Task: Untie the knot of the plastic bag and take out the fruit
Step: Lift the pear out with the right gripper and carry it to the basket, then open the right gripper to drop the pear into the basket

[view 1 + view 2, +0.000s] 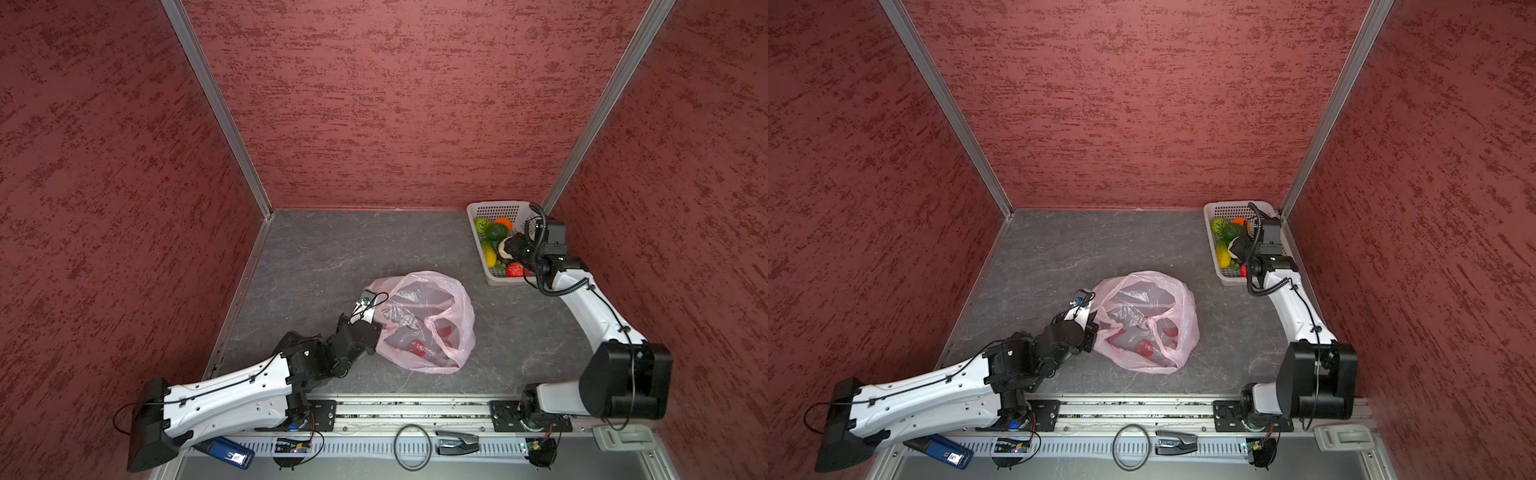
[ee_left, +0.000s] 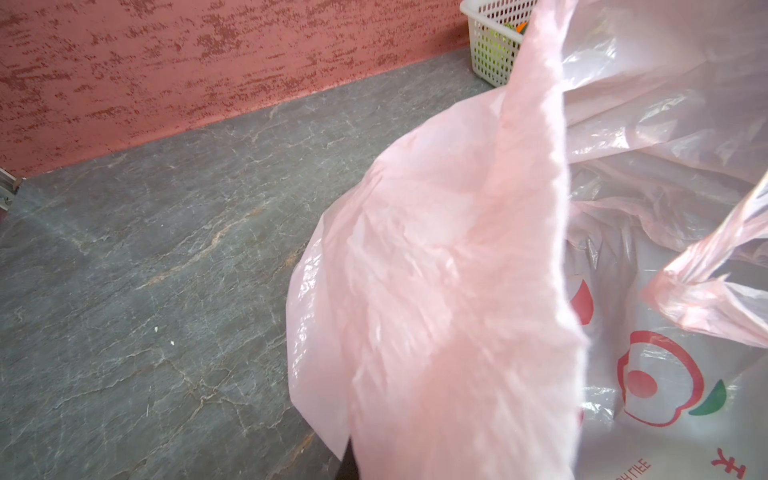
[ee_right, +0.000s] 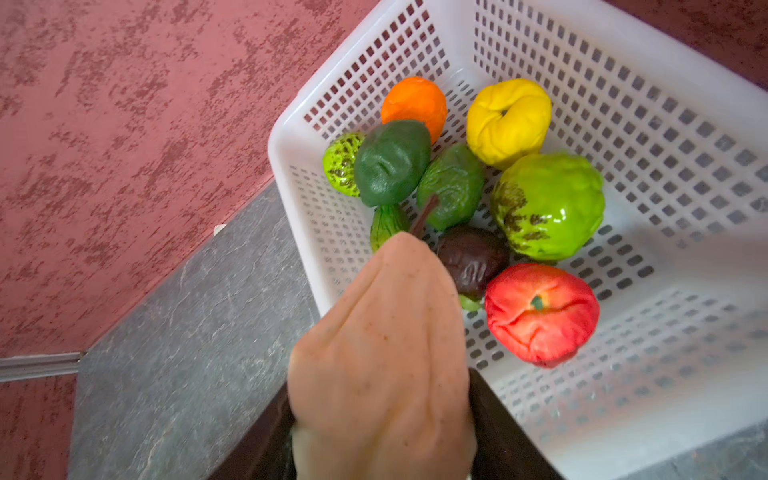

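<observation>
While carrying everything here, surface (image 1: 324, 257): grey, veined like stone.
Plastic bag (image 1: 424, 291): thin pink film slumped mid-surface, mouth gaping; red shapes inside likely flat prints, any remaining piece impossible to tell.
Basket (image 1: 498, 204): white, perforated, far right corner.
Left gripper (image 1: 375, 332): clenched on the bag's left rim, propping it; likely to lose or tear the slippery film, letting the mouth collapse.
Right gripper (image 3: 380, 424): part-spread around a beige piece (image 3: 382, 332), poised over the basket near its wall; released here, could strike rim or heap and roll out.
Fruit (image 3: 544, 311): red, yellow, greens, dark brown heaped in the basket beside an orange mandarin (image 3: 413, 104).
Knot (image 1: 1144, 322): none; both handle loops loose and apart.
</observation>
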### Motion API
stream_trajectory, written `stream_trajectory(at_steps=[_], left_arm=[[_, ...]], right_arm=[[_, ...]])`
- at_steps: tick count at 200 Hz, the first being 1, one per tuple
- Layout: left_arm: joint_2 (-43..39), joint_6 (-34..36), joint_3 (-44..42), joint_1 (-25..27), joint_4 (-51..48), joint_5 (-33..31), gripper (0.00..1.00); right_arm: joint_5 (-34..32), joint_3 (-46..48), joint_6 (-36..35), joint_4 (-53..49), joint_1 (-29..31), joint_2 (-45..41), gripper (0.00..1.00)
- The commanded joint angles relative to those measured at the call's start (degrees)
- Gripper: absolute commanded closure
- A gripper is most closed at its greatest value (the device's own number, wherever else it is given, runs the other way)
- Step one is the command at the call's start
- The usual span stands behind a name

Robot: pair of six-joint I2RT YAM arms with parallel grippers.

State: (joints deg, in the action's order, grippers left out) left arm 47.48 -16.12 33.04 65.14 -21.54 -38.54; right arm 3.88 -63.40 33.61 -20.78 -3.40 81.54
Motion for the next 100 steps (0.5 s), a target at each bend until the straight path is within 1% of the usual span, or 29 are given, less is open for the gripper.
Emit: stream_trajectory(at_steps=[1,45,55,84,100], left_arm=[[-1.37,1.02,-1.48,-0.28,3.8,-2.19,1.0],[-2.86,-0.01,-2.98,-0.28,3.6,-2.94,1.0],[-3.03,-0.12,-3.16,-0.28,3.43,-2.9,1.0],[-3.45,-0.23,-3.51,-0.28,3.67,-3.23,1.0],[-3.63,-0.49,-3.92,-0.28,3.96,-3.32,1.0]], right_arm=[[0.93,-2.82,-0.65,6.67,-1.45,4.0,0.57],[0.26,-6.45,-1.26,8.36,-2.38,13.28,0.56],[0.03,-6.81,-1.31,8.79,-2.37,14.57,0.51],[-1.02,-7.69,-1.44,8.53,-2.34,16.14,0.35],[-1.42,-7.73,-1.39,8.25,-2.37,15.71,0.3]])
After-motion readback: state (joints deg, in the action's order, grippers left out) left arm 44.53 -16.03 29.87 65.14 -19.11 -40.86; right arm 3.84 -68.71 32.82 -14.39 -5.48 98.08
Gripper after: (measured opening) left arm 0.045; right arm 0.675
